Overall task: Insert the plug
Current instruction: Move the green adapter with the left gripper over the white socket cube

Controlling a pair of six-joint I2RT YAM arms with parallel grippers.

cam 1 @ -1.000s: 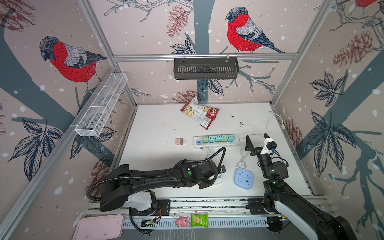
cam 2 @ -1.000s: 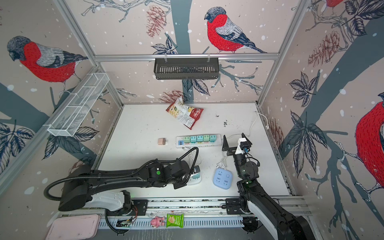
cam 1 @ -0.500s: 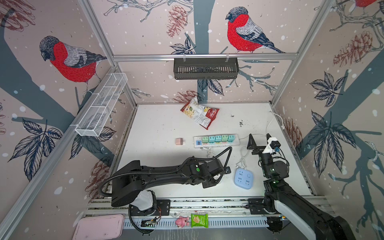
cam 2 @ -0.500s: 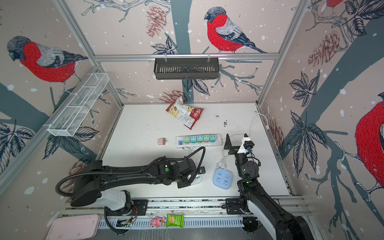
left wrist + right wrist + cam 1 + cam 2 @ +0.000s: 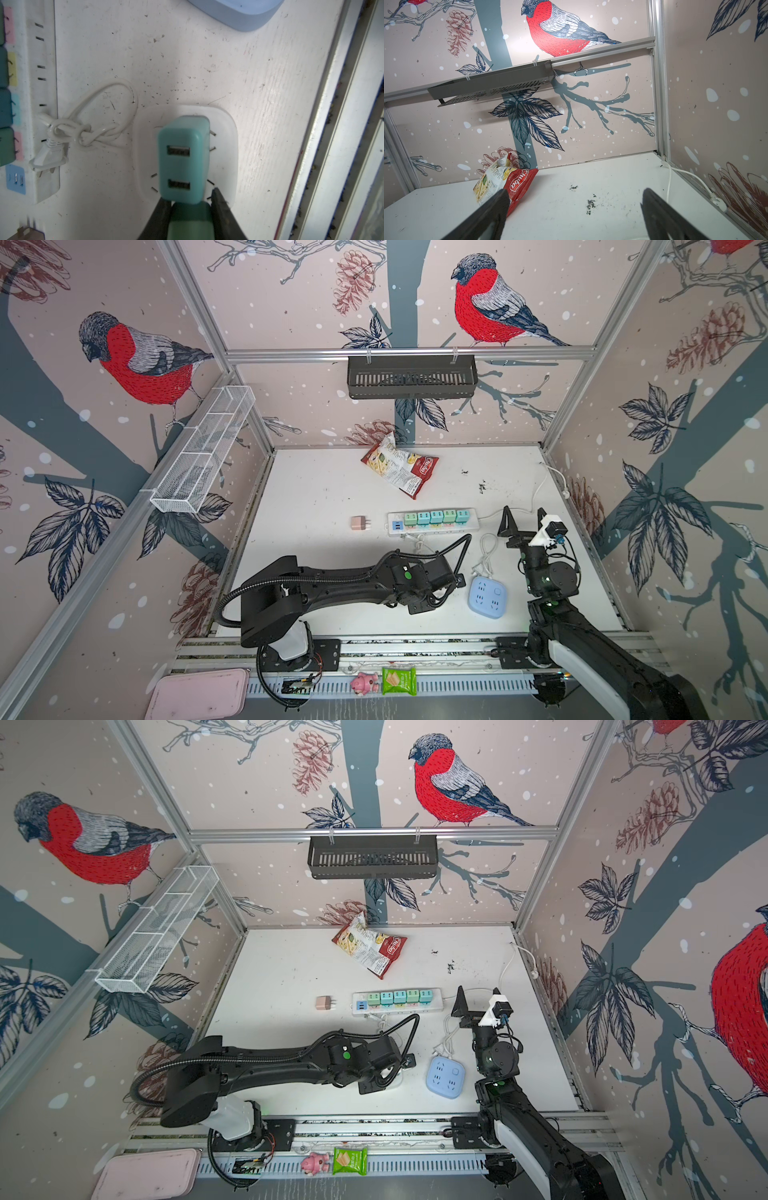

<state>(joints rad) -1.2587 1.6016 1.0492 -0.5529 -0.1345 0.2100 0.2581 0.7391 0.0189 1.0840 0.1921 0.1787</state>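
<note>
**Left arm** [image 5: 332,585]. Over the last second it had stretched farther across. Its wrist now lay over the spot just on the near side of the power strip [image 5: 434,526]. Judged to be the insertion step, well advanced.

**Right gripper** [image 5: 523,516]. Off the strip's cabled end, raised, jaws spread wide and empty. It had swung square in that same second.

**Blue socket cube** [image 5: 487,599]. Near side of the strip, idle.

**White socket block** [image 5: 226,128]. Near side of the strip, beside the knotted cord.

**Left gripper** [image 5: 190,199]. Clenched on a green plug [image 5: 182,158].

**Teal plug.** Stood upright on the socket block, USB ports facing up. Only the left wrist view showed this, as the wrist hid it in both top views. The prongs were hidden, so it was possibly seated but could not be told.
</note>
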